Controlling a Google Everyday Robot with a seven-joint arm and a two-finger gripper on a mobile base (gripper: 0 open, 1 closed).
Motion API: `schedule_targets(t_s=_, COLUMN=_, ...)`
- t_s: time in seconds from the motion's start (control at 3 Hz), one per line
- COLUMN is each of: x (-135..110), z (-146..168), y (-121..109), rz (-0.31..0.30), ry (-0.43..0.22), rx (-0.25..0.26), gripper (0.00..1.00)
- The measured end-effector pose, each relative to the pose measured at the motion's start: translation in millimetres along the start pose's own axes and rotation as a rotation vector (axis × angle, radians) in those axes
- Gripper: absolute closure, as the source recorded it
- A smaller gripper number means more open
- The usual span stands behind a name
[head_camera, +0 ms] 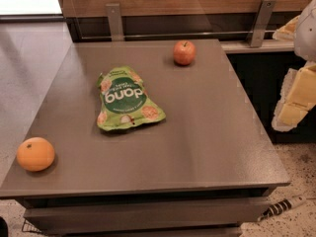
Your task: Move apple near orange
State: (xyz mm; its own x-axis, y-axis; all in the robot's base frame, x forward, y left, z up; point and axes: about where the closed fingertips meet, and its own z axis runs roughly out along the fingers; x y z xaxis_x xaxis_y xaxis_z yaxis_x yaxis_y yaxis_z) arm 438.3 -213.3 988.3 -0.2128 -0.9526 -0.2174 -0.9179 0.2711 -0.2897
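The apple [184,52], small and red with yellowish patches and a short stem, sits at the far middle-right of the grey table [207,132]. The orange [35,154], round and bright orange, sits at the near left corner of the table. The two are far apart, with a bag between them. My gripper [296,100], white with yellowish parts, hangs off the table's right side, away from both fruits and holding nothing that shows.
A green snack bag [127,100] lies flat in the middle of the table, between apple and orange. A wooden wall panel with metal brackets [114,21] runs behind the table. A striped cable [284,206] lies on the floor at the lower right.
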Motion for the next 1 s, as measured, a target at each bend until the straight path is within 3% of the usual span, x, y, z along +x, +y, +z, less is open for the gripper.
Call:
schedule_targets(t_s=0.33, x=1, z=1, y=-4, rz=0.003, ry=-0.011, rx=0.006, gripper=0.00)
schedule_targets(t_s=0.67, x=5, z=3, y=-23, rz=0.016, ry=-0.064, rx=0.037, gripper=0.00)
schedule_targets(t_s=1.0, x=26, z=31, y=-65, rz=0.105, ry=-0.239, rx=0.083, gripper=0.00)
